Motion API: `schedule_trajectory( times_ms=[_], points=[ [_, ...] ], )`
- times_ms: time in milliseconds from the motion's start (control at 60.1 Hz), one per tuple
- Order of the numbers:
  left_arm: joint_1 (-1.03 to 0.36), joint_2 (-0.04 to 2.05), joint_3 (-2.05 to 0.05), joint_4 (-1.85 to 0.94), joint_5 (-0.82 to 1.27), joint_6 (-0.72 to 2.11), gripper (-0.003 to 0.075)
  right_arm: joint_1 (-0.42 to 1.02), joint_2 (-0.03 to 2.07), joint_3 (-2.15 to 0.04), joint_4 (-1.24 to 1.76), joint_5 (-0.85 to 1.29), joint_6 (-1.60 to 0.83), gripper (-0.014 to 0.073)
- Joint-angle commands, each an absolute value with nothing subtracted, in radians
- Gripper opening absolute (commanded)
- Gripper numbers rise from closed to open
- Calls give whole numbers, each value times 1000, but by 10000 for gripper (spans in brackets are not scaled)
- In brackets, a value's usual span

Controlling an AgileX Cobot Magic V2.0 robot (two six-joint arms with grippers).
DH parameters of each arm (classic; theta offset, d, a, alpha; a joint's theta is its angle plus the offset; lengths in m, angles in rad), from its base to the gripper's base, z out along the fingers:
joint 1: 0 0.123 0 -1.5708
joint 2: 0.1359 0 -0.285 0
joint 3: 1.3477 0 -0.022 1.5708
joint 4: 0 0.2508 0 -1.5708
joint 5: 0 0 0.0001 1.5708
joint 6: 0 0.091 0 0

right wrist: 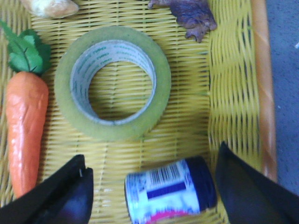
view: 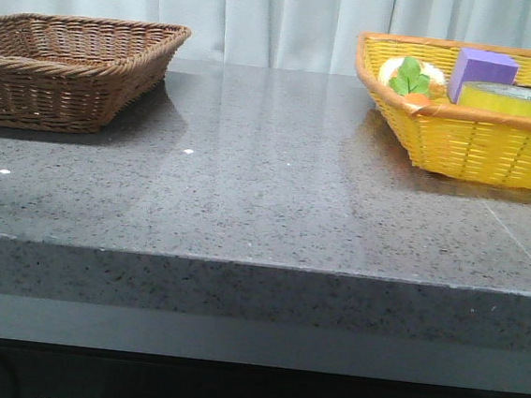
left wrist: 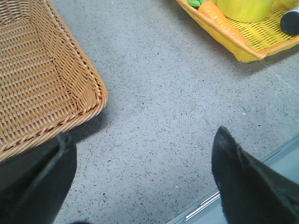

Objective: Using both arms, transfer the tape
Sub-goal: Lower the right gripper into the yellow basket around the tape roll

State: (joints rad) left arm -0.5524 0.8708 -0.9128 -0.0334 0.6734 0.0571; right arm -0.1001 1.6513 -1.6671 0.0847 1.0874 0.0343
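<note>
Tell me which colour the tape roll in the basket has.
The tape roll is translucent yellow-green with a pale inner core; the right wrist view shows it best.

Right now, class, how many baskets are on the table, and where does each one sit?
2. The brown basket sits at the table's back left; nothing shows inside it. The yellow basket sits at the back right and holds the tape.

Left gripper (left wrist: 140,179): black fingers spread wide apart, holding nothing. Right gripper (right wrist: 152,186): black fingers likewise parted wide, empty. Neither arm appeared in the front view.
</note>
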Motion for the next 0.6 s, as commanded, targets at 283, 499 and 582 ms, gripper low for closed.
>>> schedule_trajectory(
  times_ms=[283, 499, 582],
  points=[
    [-561, 865, -947, -42, 606, 57, 585, -108, 1876, -1926, 91, 1113, 34, 561],
    [-561, 865, -947, -42, 606, 57, 585, -108, 1973, -1954, 91, 1112, 34, 491],
    [-561, 865, -947, -42, 606, 57, 585, -108, 1997, -1954, 93, 1114, 34, 387]
  ],
)
